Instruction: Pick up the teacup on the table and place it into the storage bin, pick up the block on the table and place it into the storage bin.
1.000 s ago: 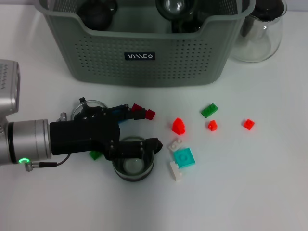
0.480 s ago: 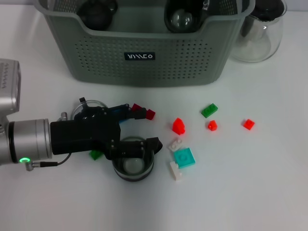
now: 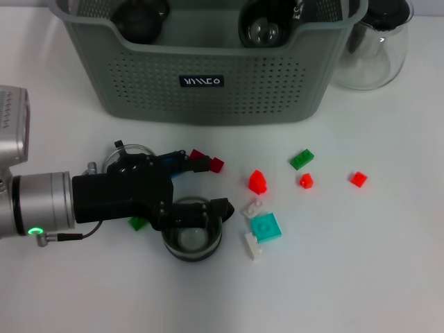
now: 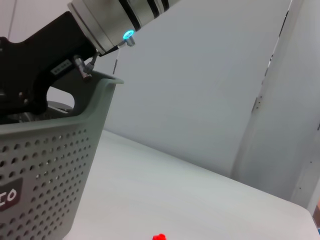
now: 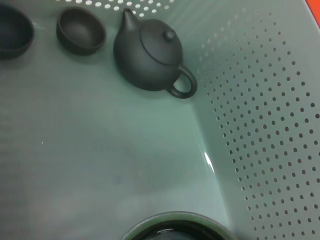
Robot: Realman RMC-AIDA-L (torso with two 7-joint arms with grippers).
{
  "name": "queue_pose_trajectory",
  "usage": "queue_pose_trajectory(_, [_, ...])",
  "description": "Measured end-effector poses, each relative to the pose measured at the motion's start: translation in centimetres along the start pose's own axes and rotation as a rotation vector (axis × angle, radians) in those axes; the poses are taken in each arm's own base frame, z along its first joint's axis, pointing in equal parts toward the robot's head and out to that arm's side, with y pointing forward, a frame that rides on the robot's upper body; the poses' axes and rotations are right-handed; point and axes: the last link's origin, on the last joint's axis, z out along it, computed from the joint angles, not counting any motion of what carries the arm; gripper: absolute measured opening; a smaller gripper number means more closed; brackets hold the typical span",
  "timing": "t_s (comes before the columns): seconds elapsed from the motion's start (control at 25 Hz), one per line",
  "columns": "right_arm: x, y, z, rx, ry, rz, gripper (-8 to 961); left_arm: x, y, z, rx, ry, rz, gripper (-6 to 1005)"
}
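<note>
Bin at the back, cup and blocks out front.
The grey-green perforated storage bin point(image 3: 208, 69) stands upright with a dark teapot point(image 5: 147, 50) and small dark teacups point(image 5: 80, 32) inside. On the table point(image 3: 347, 277), a dark-rimmed glass teacup point(image 3: 192, 239) sits upright; a red block point(image 3: 257, 182) lies well apart from the bin.

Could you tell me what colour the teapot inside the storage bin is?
Dark grey teapot, clearest in the right wrist view.
</note>
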Motion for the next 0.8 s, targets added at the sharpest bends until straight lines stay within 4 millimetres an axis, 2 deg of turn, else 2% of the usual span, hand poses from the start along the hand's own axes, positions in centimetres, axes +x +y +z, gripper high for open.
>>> queue_pose_trajectory(0.52, [0.20, 0.26, 0.03, -0.016, 0.012, 0.004, 52, -0.02, -0.13, 0.09, 0.002, -0.002, -0.004, 871])
queue_pose_trajectory(0.8, [0.06, 0.26, -0.09, -0.020, 0.013, 0.001, 193, 0.03, -0.08, 0.06, -0.002, -0.001, -0.003, 871])
